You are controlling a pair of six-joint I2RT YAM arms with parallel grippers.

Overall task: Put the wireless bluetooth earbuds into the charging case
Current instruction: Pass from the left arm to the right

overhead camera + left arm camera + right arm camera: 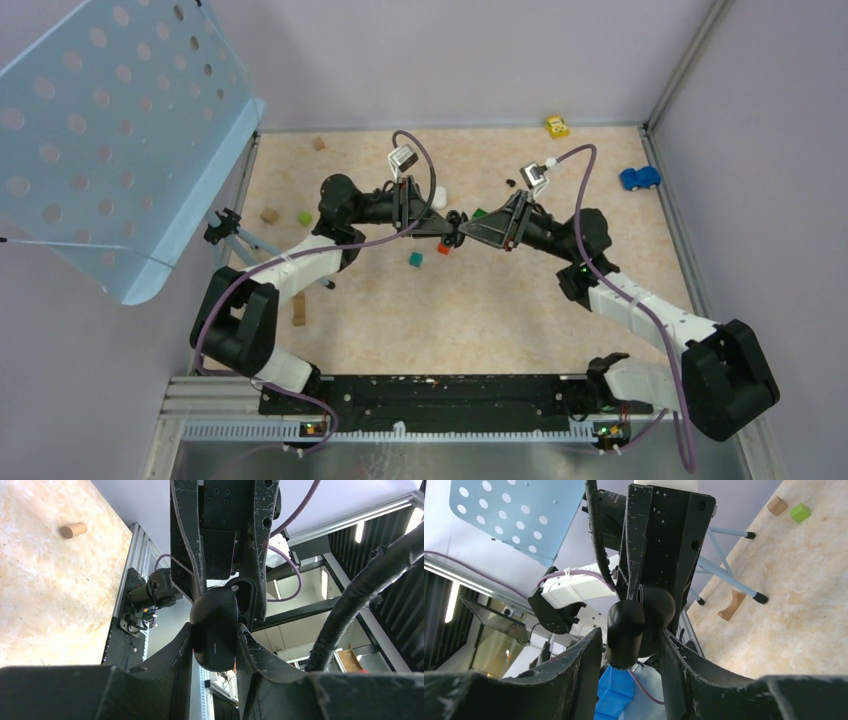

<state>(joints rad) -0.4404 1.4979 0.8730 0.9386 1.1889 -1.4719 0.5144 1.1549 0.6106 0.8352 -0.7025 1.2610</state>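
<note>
A black charging case (455,230) hangs in the air over the middle of the table, between both grippers, which meet tip to tip. My left gripper (447,228) is shut on it; the left wrist view shows its rounded shell (215,630) pinched between my fingers, with an open cavity (243,592) behind. My right gripper (466,230) closes on its far part; the right wrist view shows the case (626,625) between those fingers. A tiny dark thing (510,182) lies on the table behind, too small to identify. No white earbuds show.
A white rounded object (438,197) lies behind the left gripper. Small cubes are scattered about: green (305,217), teal (415,259), orange (444,248), brown (269,215). A yellow toy car (556,126) and a blue one (639,178) sit at the back right. A blue perforated panel (120,120) stands at left.
</note>
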